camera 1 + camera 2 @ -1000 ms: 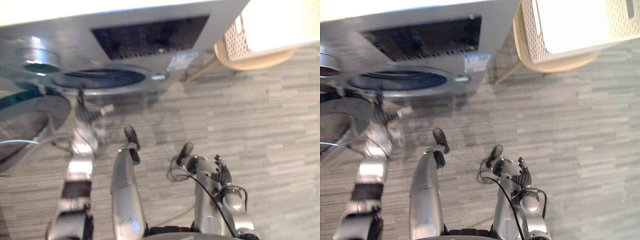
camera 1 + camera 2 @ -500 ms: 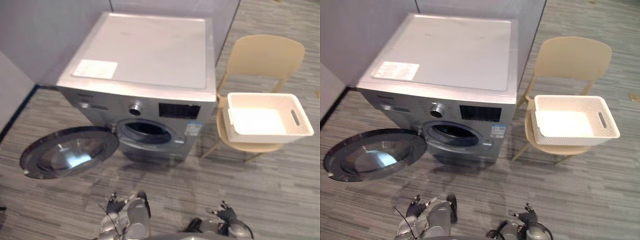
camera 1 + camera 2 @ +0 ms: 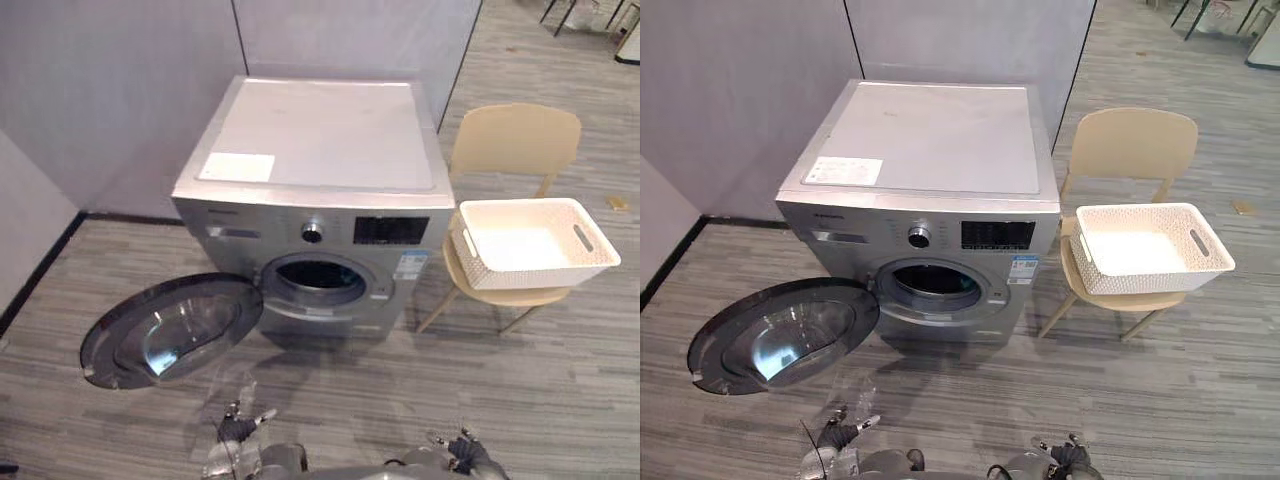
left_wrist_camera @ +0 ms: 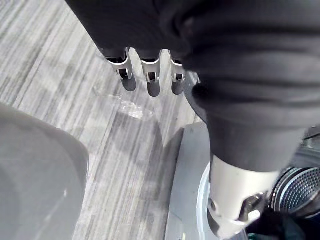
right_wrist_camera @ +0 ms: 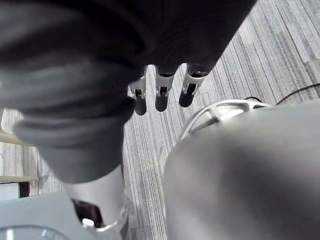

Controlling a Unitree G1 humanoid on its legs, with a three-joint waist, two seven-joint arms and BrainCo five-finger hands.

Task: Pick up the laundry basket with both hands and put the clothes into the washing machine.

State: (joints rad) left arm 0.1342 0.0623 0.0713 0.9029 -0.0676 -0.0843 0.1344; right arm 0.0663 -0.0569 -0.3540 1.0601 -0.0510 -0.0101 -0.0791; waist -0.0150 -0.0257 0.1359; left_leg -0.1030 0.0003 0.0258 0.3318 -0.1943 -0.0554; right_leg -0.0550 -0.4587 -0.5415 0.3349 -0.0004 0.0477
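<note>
Left hand (image 3: 240,431), right hand (image 3: 465,453) straight-fingered, empty; laundry basket (image 3: 540,272) on chair (image 3: 514,140) beside washing machine (image 3: 320,140), door (image 3: 170,330) open.

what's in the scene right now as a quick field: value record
washing machine: silver front loader, straight ahead of the robot
door: swung wide open, toward the robot's left
laundry basket: white, on the seat of the chair, right of the machine
left robot hand: low, fingers straight, holding nothing
right robot hand: low, fingers straight, holding nothing
task state: basket already emptied
</note>
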